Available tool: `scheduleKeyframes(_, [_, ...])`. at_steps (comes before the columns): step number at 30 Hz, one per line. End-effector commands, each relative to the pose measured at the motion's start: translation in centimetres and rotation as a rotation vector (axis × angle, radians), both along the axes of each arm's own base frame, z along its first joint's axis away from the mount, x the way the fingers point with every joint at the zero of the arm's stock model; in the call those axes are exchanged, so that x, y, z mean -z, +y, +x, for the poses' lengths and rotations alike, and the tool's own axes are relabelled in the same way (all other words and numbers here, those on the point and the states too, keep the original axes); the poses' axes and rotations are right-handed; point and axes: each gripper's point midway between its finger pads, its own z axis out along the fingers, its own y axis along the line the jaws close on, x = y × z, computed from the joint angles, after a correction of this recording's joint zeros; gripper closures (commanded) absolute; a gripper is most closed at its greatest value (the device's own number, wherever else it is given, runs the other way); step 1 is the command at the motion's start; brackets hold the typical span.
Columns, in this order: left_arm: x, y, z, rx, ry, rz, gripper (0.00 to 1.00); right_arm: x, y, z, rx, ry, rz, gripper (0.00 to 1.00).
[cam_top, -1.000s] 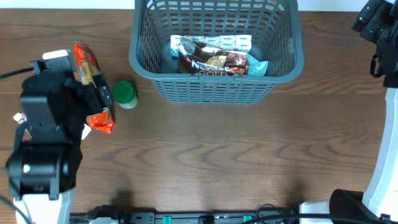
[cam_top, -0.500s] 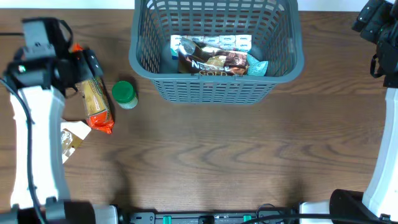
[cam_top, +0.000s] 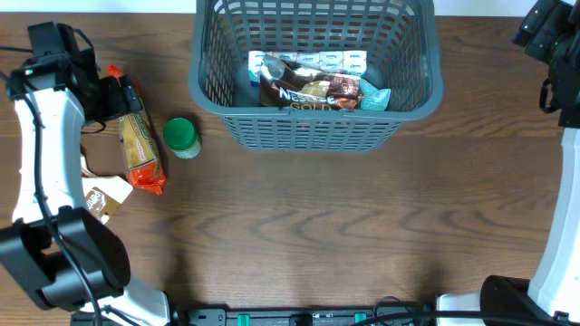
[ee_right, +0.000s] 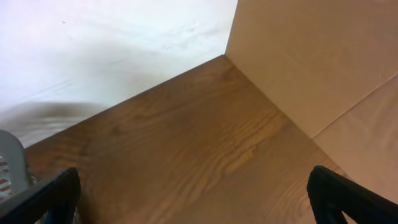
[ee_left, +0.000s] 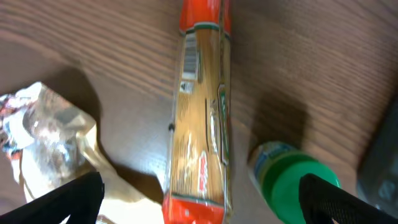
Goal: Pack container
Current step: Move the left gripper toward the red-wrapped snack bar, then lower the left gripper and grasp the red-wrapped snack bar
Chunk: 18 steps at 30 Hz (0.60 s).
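The dark grey lattice basket stands at the far middle of the table. It holds a white-blue packet, a brown coffee packet and a teal packet. A long packet with orange ends lies left of the basket and also shows in the left wrist view. My left gripper is open above it, its jaws spread wide on either side of the packet and holding nothing. My right gripper is open and empty at the far right, over bare wood.
A green-capped bottle stands between the long packet and the basket, close to my left gripper's right finger. A crumpled beige wrapper lies near the packet's front end. The basket's corner shows in the right wrist view.
My left arm has swung from over the front left of the table to the far left, uncovering the beige wrapper. The gripper now hangs over the long packet. The right arm has not moved.
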Motion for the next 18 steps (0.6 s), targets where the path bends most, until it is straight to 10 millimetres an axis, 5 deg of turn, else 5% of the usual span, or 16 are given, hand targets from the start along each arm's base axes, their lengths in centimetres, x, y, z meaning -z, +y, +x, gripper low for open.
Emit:
scheduleKeyframes(1, [0.5,0.1,0.9,0.030,-0.004,0.002,0.01,0.1,-0.2,0.0,0.016,-0.005,0.009,0.01])
scheduleKeyframes(18, [8.8,0.7,2.4,0.025,0.132,-0.035,0.01,0.1,-0.2,0.0,0.016,-0.005,0.009,0.01])
